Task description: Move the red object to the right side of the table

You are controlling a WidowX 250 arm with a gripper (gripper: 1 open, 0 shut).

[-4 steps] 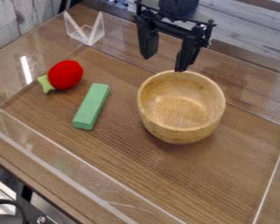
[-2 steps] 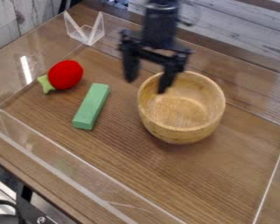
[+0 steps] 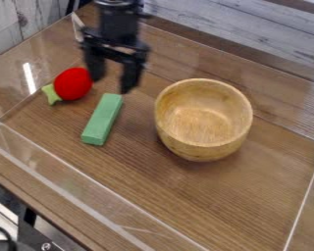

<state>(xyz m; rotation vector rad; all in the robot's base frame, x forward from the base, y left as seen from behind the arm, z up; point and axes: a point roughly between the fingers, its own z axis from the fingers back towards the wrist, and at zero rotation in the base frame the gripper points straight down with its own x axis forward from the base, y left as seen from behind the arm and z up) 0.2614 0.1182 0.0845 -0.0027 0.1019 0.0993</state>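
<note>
wooden bowl empty, red object outside it

The arm reaches in from the top edge of the view, its wrist upright. The black claw points straight down, its two fingers spread wide apart with nothing between them.

Pale whitewashed plank wall behind; dark equipment at lower left.
</note>
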